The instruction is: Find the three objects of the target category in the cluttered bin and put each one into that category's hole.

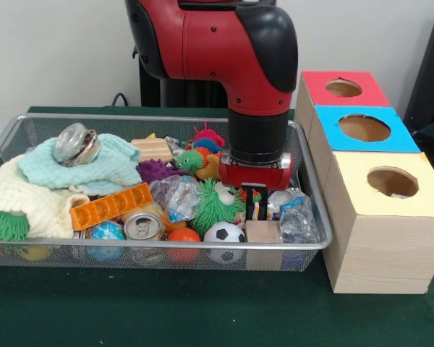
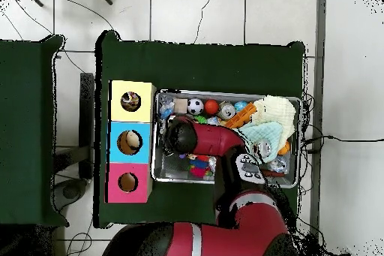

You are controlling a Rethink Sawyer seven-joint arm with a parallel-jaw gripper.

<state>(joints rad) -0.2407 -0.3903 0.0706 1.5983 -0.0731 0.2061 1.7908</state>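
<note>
The wire-mesh bin (image 1: 159, 246) lies on the green table, full of toys, cloths and cans; it also shows in the overhead view (image 2: 225, 93). My gripper (image 1: 255, 215) reaches down into the bin's right end, open, its tips just above a small wooden block (image 1: 262, 232). The arm hides the gripper in the overhead view. The yellow-topped wooden box stands right of the bin, nearest the camera, and its round hole (image 1: 393, 182) shows something inside in the overhead view (image 2: 130, 101).
Blue-topped (image 1: 364, 128) and red-topped (image 1: 343, 88) boxes stand behind the yellow one. Near my gripper lie a soccer ball (image 1: 225, 233), a green spiky ball (image 1: 215, 202), a crumpled plastic bottle (image 1: 298, 217) and an orange ball (image 1: 183, 236). Cloths (image 1: 87, 170) fill the left end.
</note>
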